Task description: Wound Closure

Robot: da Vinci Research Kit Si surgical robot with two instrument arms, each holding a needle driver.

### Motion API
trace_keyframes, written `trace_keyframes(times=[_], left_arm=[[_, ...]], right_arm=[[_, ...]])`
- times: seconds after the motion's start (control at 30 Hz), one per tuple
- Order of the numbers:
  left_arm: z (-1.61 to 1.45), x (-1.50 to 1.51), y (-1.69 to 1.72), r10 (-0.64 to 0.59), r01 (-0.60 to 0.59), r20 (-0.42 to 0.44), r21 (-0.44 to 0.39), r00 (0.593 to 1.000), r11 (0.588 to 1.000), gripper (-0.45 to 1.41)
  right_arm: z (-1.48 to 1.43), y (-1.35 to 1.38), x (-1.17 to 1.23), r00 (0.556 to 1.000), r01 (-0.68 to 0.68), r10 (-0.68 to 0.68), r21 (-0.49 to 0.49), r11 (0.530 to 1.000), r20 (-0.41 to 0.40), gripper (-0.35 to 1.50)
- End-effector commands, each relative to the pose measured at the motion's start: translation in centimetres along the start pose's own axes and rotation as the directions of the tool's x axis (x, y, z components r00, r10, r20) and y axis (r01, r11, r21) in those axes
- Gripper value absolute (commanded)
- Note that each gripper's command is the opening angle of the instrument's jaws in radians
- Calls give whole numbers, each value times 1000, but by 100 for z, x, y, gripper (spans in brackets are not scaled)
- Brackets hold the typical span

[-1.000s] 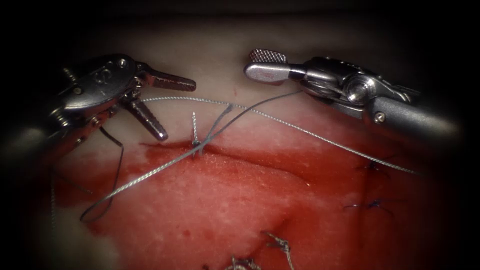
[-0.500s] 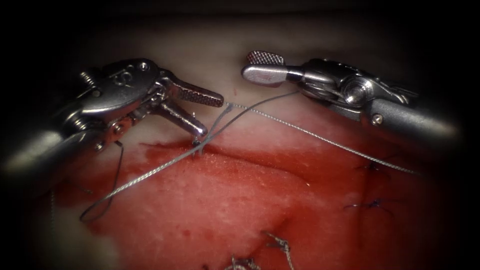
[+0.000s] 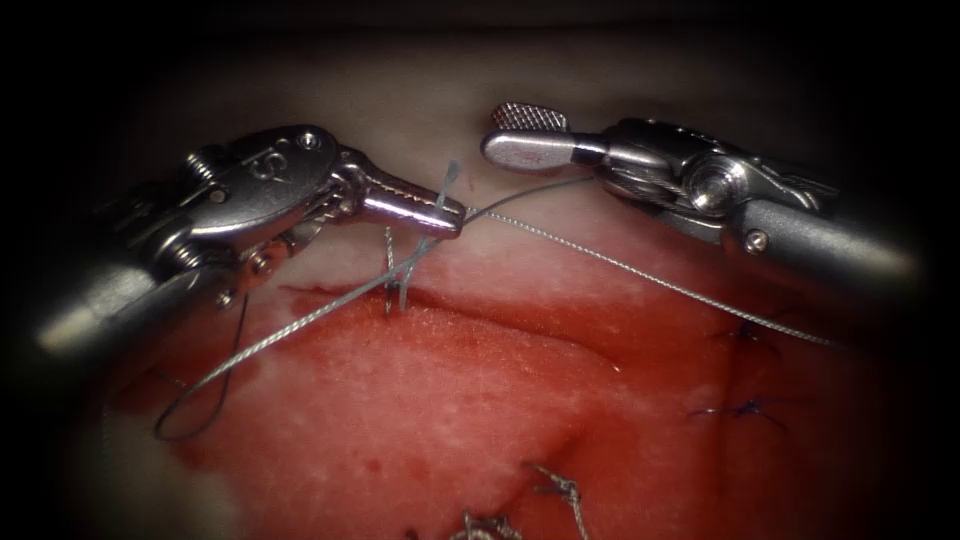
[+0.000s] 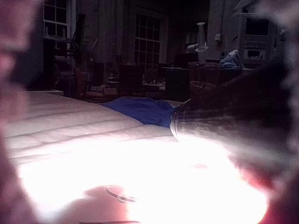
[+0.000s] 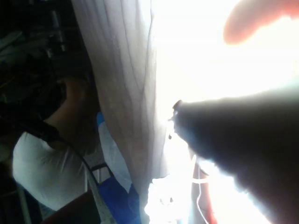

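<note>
Now the left gripper (image 3: 455, 215) is closed on the thread (image 3: 640, 275) just above the cut (image 3: 500, 315), pinching it where a short thread tail (image 3: 449, 180) sticks up past its tip. From that pinch, strands run down to the stitch point (image 3: 395, 295) at the cut's upper edge, toward its left end. The right gripper (image 3: 500, 135) hangs well apart on the upper right with its jaws spread, one pad facing up; a thread strand runs to its wrist, and I cannot tell whether anything is caught between the jaws. One long strand crosses the tissue (image 3: 420, 400) to the right, ending near dark finished stitches (image 3: 745, 408). Another strand trails left and curls into a loop (image 3: 185, 425) beside the red fluid (image 3: 560, 350) that covers the wound. Cut ends (image 3: 555, 490) lie on the tissue's near edge. I cannot make out the needle. On the left wrist view a blue cloth (image 4: 140, 109) lies on the bench beyond the tissue.
</note>
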Motion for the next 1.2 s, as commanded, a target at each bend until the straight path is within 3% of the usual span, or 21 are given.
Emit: trace_keyframes(times=[0.03, 0.27, 0.3, 0.5, 0.6, 0.73, 0.9, 1.2], left_arm=[[-4, 18, -5, 2, -2, -10, 20, 1000, 1000, -45], [-28, 27, -25, 8, -4, -30, 107, 1000, 994, -45], [-33, 28, -30, 17, -13, -31, 121, 999, 993, -45], [-42, 26, -43, 36, -30, -32, 165, 999, 986, -45], [-45, 26, -46, 39, -32, -34, 187, 999, 982, -45], [-44, 27, -46, 40, -32, -40, 187, 998, 982, -45], [-44, 33, -44, 59, -47, -63, 173, 996, 984, -45], [-45, 34, -45, 58, -45, -74, 161, 996, 986, -45]], right_arm=[[7, 9, -14, 1000, 6, -6, -26, 1000, -4, 143], [16, 21, -8, 1000, 10, -11, -50, 999, -17, 140], [13, 26, -7, 1000, 9, -11, -66, 998, -27, 128], [-3, 43, -6, 995, -50, 35, -169, 984, -96, 120], [-16, 56, -3, 988, -76, 40, -246, 966, -151, 140], [-25, 67, 7, 968, -132, 57, -300, 945, -246, 145], [-12, 62, 22, 933, -106, 1, -273, 956, -359, 146], [10, 38, 51, 941, -15, -72, -251, 968, -331, 148]])
